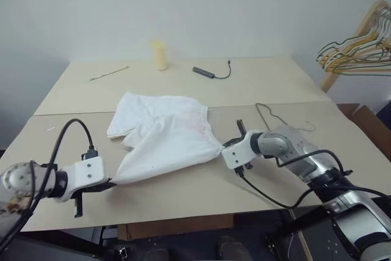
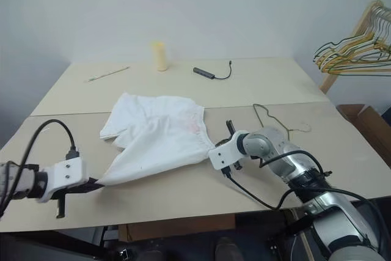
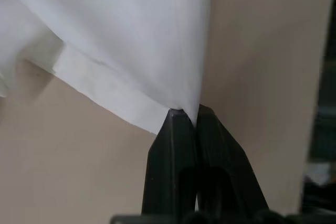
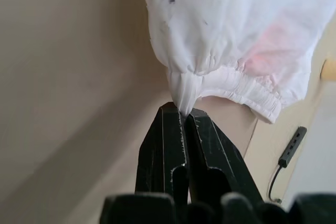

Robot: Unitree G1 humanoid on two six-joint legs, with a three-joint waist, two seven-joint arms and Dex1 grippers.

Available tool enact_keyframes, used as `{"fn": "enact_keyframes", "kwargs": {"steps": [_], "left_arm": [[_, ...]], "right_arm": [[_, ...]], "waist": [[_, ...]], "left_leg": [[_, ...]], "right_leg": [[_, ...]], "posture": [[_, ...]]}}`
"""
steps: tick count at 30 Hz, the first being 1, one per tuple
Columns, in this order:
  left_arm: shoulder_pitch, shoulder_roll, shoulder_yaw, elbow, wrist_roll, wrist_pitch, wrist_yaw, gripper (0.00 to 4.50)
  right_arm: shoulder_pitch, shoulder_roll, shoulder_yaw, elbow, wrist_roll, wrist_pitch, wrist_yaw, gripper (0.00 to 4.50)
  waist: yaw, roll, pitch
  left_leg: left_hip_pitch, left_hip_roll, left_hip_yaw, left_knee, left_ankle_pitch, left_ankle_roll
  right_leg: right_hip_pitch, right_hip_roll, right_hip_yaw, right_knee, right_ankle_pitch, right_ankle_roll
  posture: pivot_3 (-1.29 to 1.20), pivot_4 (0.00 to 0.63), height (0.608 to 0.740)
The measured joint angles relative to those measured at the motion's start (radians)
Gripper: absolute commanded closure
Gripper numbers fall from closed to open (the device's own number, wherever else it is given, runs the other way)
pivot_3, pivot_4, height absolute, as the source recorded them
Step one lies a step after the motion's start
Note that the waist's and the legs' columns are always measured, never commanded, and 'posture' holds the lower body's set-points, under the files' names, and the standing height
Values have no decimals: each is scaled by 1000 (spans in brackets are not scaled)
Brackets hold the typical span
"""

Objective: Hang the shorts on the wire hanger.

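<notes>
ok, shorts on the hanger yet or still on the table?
On the table. Shorts pinched at both ends; wire hanger lies bare beside them.

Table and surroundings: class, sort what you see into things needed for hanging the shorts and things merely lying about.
Needed:
- white thin-fabric shorts
- thin dark wire hanger
- left gripper, shut on a hem corner
- right gripper, shut on the waistband

Lying about:
- pale yellow cylinder
- dark adapter with cable
- thin stick
- bunch of coloured hangers
</notes>
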Motion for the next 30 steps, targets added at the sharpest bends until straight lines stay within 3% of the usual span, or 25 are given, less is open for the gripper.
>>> {"fn": "enact_keyframes", "kwargs": {"steps": [9,24,25,30], "left_arm": [[226,51,45,-148,21,117,-46,4487],[226,74,53,-182,-36,68,-150,4487],[222,74,53,-172,-36,47,-159,4024],[202,74,55,-140,-39,-12,-198,2542]], "right_arm": [[103,-99,2,-263,96,68,245,4500],[161,-152,1,-315,97,83,279,4500],[162,-152,1,-315,99,79,279,3935],[170,-171,-9,-307,112,78,281,2343]], "waist": [[14,-1,1],[10,-2,1],[10,-2,1],[9,-2,1]], "left_leg": [[3,2,0,1,0,0],[2,2,1,1,0,0],[2,2,1,1,0,0],[2,2,1,1,0,0]], "right_leg": [[2,2,0,0,-3,4],[1,3,0,0,-3,2],[1,2,0,0,-2,1],[1,2,0,0,-2,0]], "posture": [[7,0,740],[-35,0,740],[-35,0,740],[-39,0,740]]}}
